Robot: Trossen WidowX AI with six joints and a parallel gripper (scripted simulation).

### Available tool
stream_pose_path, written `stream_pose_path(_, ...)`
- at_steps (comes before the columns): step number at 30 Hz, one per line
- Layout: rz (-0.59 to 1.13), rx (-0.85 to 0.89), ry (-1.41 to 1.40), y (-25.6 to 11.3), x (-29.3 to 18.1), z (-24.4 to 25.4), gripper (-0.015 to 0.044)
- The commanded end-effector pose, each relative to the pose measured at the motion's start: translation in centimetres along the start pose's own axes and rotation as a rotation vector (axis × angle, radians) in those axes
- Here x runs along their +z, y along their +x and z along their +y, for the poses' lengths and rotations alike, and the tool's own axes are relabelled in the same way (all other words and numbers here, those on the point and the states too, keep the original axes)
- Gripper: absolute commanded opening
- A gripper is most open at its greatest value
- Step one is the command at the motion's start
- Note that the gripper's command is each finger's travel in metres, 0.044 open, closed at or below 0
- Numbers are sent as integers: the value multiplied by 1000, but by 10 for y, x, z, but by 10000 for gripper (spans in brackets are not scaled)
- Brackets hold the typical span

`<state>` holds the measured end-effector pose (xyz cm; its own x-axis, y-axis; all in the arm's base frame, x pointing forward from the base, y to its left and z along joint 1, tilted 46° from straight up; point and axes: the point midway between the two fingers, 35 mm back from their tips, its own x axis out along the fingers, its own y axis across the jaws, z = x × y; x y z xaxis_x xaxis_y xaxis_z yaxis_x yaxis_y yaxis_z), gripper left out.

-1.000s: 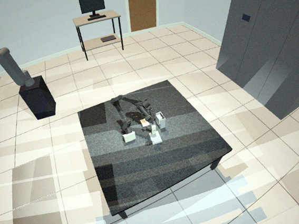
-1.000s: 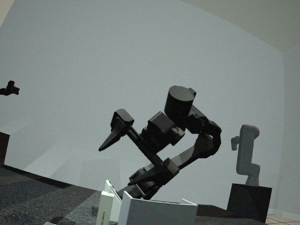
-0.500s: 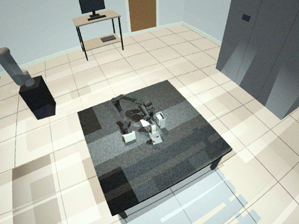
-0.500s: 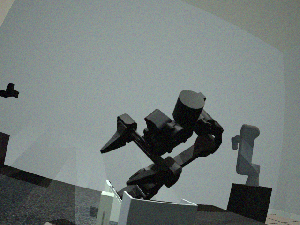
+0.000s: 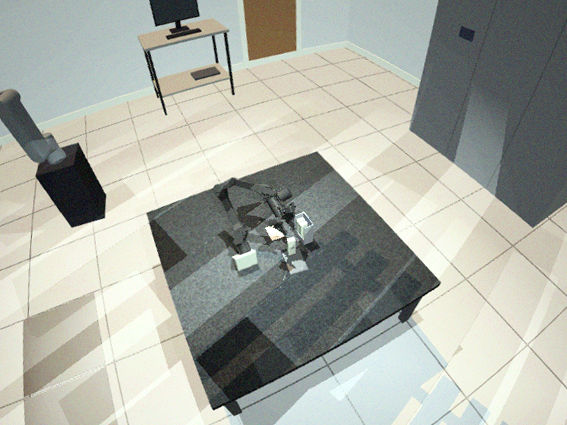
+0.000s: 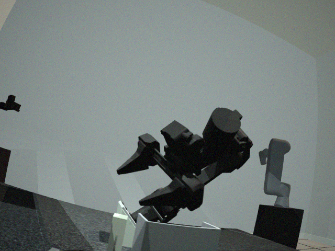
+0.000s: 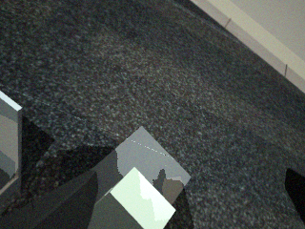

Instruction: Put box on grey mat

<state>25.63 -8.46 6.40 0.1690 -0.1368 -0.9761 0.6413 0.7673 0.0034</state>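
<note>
QSFP-100G-ER cannot be told from its siblings, no code being legible; a pale box (image 5: 290, 245) (image 6: 118, 229) (image 7: 143, 202), perhaps it, is stood upright by the grey mat (image 5: 298, 266) (image 7: 138, 148). The gripper (image 5: 288, 231) (image 6: 129, 187) (image 7: 190, 177) is held wide and unloaded, presumably for regrasping, with the bin (image 5: 309, 229) (image 6: 178, 237) (image 7: 10, 143) at the left in the wrist view.

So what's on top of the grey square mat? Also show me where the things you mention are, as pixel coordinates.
A pale green box (image 5: 290, 244) (image 6: 118, 229) (image 7: 148, 205) appears to stand upright on the grey square mat (image 5: 298, 267) (image 7: 138, 148). It covers the surface beneath it, and I can't read any code on it.
</note>
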Motion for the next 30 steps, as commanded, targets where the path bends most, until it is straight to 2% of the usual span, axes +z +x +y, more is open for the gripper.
stream_pose_path(1, 13, -15, 29, -6, -5, 6, 440)
stream_pose_path(18, 79, -121, 239, -56, -49, 31, 440)
stream_pose_path(30, 81, -120, 242, -48, -59, 40, 440)
